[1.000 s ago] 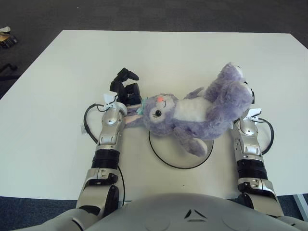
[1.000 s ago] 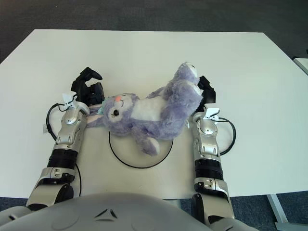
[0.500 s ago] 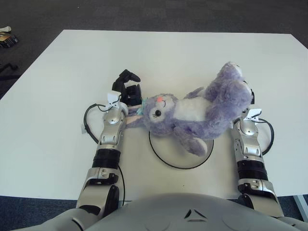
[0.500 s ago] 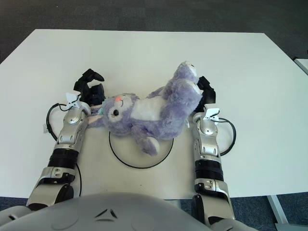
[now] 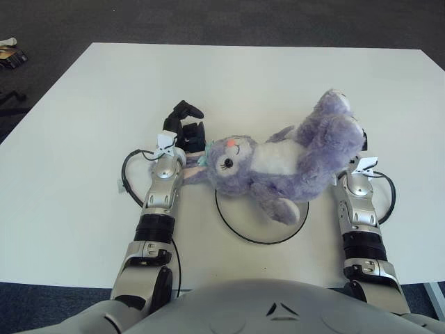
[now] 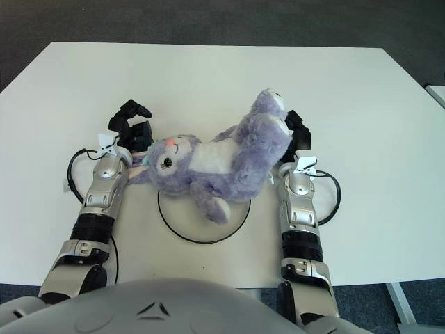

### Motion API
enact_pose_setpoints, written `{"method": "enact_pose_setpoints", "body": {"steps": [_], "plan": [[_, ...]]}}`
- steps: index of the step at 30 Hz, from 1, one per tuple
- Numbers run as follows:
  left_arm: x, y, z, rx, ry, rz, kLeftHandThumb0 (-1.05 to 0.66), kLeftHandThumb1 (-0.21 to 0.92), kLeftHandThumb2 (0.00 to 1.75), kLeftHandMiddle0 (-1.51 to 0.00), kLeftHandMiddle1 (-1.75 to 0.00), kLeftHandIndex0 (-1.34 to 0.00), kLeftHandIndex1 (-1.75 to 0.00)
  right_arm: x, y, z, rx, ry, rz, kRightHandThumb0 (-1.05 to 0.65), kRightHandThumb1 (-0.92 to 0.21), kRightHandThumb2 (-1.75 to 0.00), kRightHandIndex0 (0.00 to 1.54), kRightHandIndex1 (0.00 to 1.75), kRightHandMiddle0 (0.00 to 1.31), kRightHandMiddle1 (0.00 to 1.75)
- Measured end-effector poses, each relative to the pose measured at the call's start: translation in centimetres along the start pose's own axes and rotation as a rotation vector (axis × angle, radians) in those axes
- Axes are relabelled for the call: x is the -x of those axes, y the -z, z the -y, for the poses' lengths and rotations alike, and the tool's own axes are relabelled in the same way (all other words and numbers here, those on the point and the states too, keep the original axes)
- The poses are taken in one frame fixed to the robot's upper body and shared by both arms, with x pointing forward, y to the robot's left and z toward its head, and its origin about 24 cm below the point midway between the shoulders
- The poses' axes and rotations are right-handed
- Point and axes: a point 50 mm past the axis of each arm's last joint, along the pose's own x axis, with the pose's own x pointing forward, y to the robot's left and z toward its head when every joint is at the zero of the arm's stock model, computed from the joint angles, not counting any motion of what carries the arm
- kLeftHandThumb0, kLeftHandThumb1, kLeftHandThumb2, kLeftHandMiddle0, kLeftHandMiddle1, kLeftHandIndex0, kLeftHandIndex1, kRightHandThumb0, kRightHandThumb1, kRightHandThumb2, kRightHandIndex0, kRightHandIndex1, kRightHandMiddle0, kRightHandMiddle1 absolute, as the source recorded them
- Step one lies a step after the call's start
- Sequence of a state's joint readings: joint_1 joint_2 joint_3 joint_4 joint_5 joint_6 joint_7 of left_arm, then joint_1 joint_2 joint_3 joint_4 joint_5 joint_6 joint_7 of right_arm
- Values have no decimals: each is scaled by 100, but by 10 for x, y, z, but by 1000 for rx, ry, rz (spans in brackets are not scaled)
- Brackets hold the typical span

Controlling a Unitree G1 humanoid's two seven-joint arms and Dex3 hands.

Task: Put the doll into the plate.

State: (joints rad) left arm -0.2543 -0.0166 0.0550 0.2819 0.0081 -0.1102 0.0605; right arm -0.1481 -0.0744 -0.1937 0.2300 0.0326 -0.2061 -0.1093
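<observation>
Step in hand, as I judge it: lowering the doll onto the plate w/ both hands. The plate is my landmark, a white disc w/ dark rim on the table, right in front of me.

Doll lies on its back slantwise across the plate's far half: head over the far-left rim, one arm hanging over the middle, legs raised past the far-right rim. Can't tell if it fully rests on the plate yet.

My left hand sits just beyond the plate's far-left edge, touching the doll's head/ear; fingers curled, one dark finger lifted, looks like it's pinching the ear. My right hand is at the plate's far-right side, mostly hidden behind the doll's legs, so I can't tell its grip.

Next: prob. shift the doll toward me so the body centres on the plate, then let go both sides.

Vs. 1 s ago: left hand has edged slightly toward the plate; doll and right hand barely changed.
</observation>
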Motion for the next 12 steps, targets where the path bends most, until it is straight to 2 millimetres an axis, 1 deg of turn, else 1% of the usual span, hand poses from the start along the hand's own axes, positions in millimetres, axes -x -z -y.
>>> {"method": "enact_pose_setpoints", "body": {"steps": [12], "plan": [[0, 0, 0, -1, 4, 0, -49, 26, 138, -122, -175, -65, -175, 0, 0, 0, 2, 7, -7, -48, -34, -130, 133, 175, 60, 175]]}}
